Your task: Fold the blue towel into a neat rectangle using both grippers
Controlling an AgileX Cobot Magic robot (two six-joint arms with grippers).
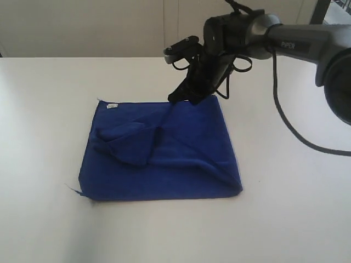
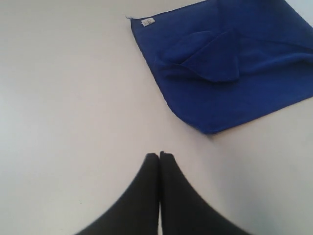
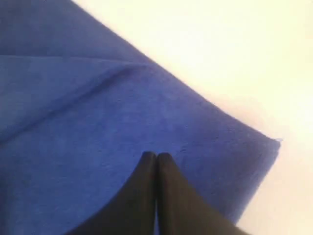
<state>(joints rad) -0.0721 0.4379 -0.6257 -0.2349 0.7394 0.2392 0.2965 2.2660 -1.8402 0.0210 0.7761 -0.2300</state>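
Observation:
The blue towel (image 1: 181, 159) lies folded into a rough rectangle on the white table (image 1: 44, 109), with a rumpled flap (image 1: 131, 145) on its left half and a white tag (image 1: 112, 106) at the far left corner. My right gripper (image 1: 181, 99) hangs over the towel's far edge, shut; in the right wrist view its fingertips (image 3: 156, 155) meet above the towel (image 3: 98, 122) with no cloth visibly between them. My left gripper (image 2: 160, 155) is shut over bare table, short of the towel (image 2: 234, 73) and the tag (image 2: 147, 22), and is outside the exterior view.
The right arm (image 1: 296, 44) reaches in from the upper right, trailing a black cable (image 1: 285, 120) over the table. A pale wall (image 1: 82, 27) runs behind the table's far edge.

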